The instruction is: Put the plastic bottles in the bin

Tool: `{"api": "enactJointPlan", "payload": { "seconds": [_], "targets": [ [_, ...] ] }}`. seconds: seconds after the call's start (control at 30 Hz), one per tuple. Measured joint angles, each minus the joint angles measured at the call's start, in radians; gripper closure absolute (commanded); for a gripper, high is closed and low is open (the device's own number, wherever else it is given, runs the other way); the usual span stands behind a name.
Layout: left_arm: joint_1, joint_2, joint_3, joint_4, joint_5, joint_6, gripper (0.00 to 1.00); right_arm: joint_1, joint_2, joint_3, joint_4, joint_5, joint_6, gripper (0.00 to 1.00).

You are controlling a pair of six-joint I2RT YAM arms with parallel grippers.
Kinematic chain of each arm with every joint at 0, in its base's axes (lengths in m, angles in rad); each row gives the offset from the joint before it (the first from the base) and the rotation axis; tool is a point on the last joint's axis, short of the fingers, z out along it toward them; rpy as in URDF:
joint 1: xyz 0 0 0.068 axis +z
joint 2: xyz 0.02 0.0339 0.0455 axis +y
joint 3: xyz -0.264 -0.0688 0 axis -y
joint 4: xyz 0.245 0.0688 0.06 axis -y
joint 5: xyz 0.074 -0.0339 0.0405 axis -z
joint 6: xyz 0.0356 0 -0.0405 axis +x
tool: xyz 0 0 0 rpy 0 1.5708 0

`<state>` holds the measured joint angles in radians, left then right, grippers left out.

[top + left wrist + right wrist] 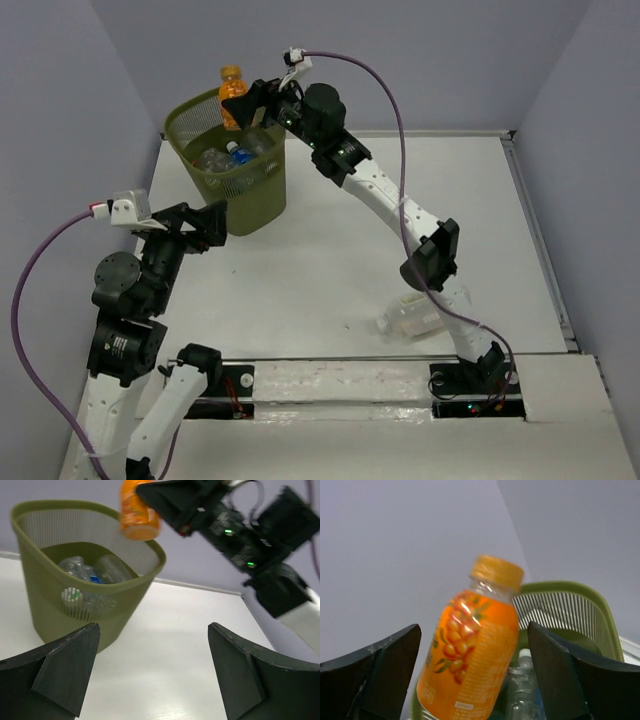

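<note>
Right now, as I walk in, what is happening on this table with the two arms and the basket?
The right arm's tool is above the olive-green mesh bin with a small orange plastic bottle between its fingers. The jaws stand apart, with gaps on both sides of the tilted bottle, so it seems to be let go. Several clear plastic bottles lie inside the bin. The left arm's tool is open and empty, beside the bin. One large clear bottle lies on the white table near the right arm's base.
</note>
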<state>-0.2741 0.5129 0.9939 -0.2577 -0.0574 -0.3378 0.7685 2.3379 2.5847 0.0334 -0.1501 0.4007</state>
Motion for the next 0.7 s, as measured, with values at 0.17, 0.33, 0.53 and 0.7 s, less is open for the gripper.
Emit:
{"api": "enactJointPlan", "payload": {
  "seconds": [0.17, 0.33, 0.53, 0.7],
  "targets": [
    [-0.043, -0.006, -0.001, -0.007, 0.132, 0.019, 0.01, -0.001, 0.023, -0.127, 0.002, -0.006, -0.012, 0.06],
    [-0.056, -0.004, -0.030, 0.031, 0.288, 0.023, 0.01, -0.001, -0.163, -0.349, 0.018, -0.005, -0.060, 0.09],
    [-0.083, 0.066, -0.071, 0.138, 0.473, -0.003, 0.01, -0.002, -0.661, -0.830, 0.084, 0.085, -0.137, 0.09],
    [-0.351, 0.192, -0.124, 0.220, 0.397, -0.039, 0.01, -0.023, -1.245, -1.323, 0.139, 0.268, -0.171, 0.07]
  ]
}}
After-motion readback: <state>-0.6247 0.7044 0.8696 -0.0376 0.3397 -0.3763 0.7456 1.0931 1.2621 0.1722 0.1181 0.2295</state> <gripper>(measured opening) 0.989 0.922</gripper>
